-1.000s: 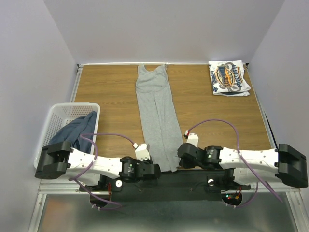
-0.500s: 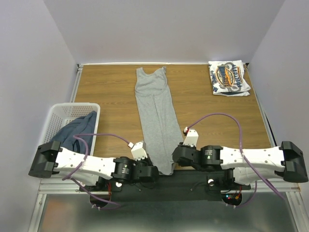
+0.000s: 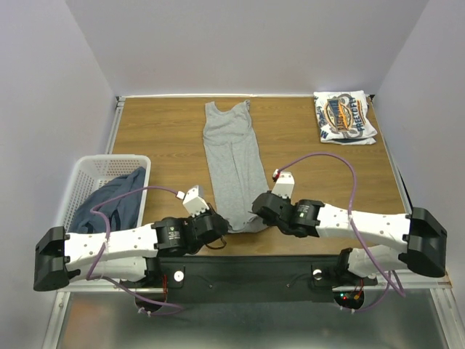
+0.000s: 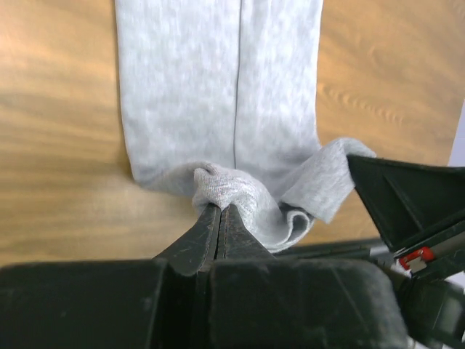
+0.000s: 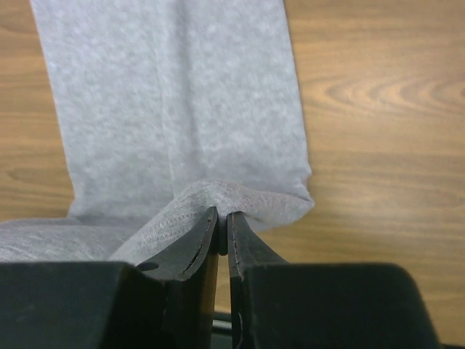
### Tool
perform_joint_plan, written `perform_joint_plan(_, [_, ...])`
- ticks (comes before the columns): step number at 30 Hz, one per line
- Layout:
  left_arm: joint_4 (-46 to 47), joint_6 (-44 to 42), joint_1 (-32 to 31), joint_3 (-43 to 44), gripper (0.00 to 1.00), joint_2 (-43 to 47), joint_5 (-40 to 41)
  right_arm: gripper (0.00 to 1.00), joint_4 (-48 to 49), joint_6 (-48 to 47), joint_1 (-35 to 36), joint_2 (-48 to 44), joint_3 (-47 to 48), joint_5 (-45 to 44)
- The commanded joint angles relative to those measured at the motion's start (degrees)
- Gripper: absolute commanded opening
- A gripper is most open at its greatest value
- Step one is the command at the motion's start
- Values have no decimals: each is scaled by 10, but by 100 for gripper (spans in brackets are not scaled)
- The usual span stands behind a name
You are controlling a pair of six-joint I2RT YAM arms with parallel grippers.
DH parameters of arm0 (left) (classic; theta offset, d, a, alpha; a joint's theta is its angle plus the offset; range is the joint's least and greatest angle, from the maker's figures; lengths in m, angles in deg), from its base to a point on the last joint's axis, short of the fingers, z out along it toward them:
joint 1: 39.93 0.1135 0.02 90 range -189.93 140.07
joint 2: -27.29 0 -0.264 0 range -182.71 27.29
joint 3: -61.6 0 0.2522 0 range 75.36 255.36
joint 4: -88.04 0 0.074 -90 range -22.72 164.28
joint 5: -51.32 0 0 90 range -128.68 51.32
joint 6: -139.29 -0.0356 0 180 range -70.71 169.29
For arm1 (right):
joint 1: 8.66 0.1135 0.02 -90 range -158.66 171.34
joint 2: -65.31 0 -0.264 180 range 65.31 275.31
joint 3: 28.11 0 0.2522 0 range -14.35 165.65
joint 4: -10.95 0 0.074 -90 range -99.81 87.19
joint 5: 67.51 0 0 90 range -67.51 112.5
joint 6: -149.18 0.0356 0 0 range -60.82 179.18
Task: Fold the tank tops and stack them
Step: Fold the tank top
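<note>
One logo top (image 3: 346, 118) lies folded upper right; left pincer (image 4: 220, 212) and right pincer (image 5: 222, 215) are clamped on the grey top (image 3: 232, 156), mid-fold; the blue top (image 3: 116, 195) waits in the basket (image 3: 81, 174), lower left.

High rear overview, 2 close wrist views, all sharing grey top (image 3: 232, 160)

A wooden worktop (image 3: 327, 174) with a brown grain fills the middle of the scene, and the wrist views show the same grain close up. A white plastic lattice basket (image 3: 81, 185) sits at its left side, towards the near edge. Plain pale walls (image 3: 240, 43) close in the left, far and right sides. A metal rail (image 3: 115, 123) runs along the left edge.
</note>
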Motion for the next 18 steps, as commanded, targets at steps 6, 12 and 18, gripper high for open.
perform_joint_plan(6, [68, -156, 104, -8, 0, 17, 32, 12, 112, -96, -52, 49, 52, -44])
perform_joint_plan(12, [144, -252, 184, 6, 0, 3, 9, 11, 152, -148, -102, 68, 83, -28])
perform_joint_plan(18, [204, -336, 272, 52, 0, -66, -26, 10, 205, -214, -164, 116, 129, 11])
